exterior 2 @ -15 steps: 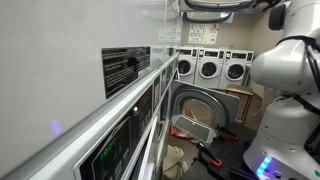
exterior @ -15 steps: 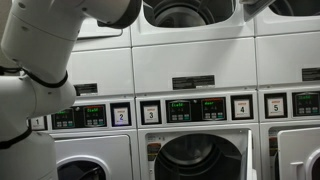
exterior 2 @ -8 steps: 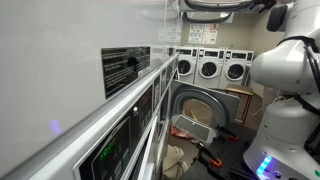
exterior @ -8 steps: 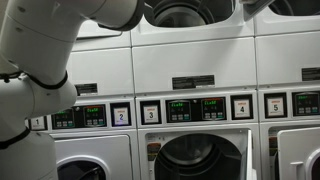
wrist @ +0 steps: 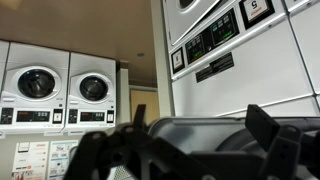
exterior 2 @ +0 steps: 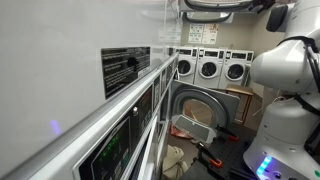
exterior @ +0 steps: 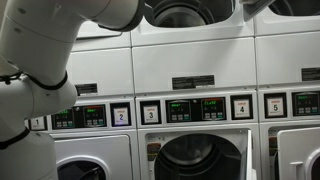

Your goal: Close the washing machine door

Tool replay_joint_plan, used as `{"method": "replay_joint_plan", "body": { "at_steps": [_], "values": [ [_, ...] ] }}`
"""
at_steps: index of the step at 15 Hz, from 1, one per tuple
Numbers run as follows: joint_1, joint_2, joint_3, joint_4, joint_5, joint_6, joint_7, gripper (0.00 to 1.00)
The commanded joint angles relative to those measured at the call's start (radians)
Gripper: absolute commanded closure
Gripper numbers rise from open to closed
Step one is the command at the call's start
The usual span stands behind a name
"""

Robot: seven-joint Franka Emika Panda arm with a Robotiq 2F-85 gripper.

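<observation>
The washing machine (exterior: 190, 60) is the upper white unit of the stack. Its dark round drum mouth (exterior: 188, 10) is uncovered at the top edge, above a small black label strip (exterior: 193, 82). The washing machine door (exterior 2: 213, 7) stands swung out from the machine front and is cut off by the top edge. In the wrist view its grey curved inner side (wrist: 200, 138) lies just beyond my gripper (wrist: 200, 125). The two dark fingers are spread wide and hold nothing. I cannot tell if they touch the door. In an exterior view the gripper (exterior 2: 274, 13) is next to the door.
Lower machines have lit displays and plates 2 (exterior: 120, 114), 3 (exterior: 150, 112), 4 (exterior: 241, 107) and 5 (exterior: 275, 105). The machine under plate 3 has its door (exterior 2: 196, 112) open into the aisle. My white arm (exterior: 45, 70) fills the side. More machines (exterior 2: 210, 67) line the far wall.
</observation>
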Motion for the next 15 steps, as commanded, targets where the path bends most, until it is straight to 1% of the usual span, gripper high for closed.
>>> {"method": "replay_joint_plan", "body": {
  "at_steps": [1,4,9,12,13,15],
  "values": [
    [-0.008,-0.032,0.039,-0.036,0.033,0.001,-0.073,0.0],
    [-0.022,-0.04,0.064,-0.043,0.042,-0.051,-0.146,0.0],
    [-0.059,-0.062,0.114,-0.048,0.044,-0.227,-0.27,0.0],
    [-0.074,-0.081,0.162,-0.042,0.08,-0.329,-0.349,0.0],
    [-0.076,-0.088,0.173,-0.036,0.087,-0.345,-0.37,0.0],
    [-0.072,-0.103,0.154,-0.016,0.068,-0.26,-0.321,0.0]
  ]
}}
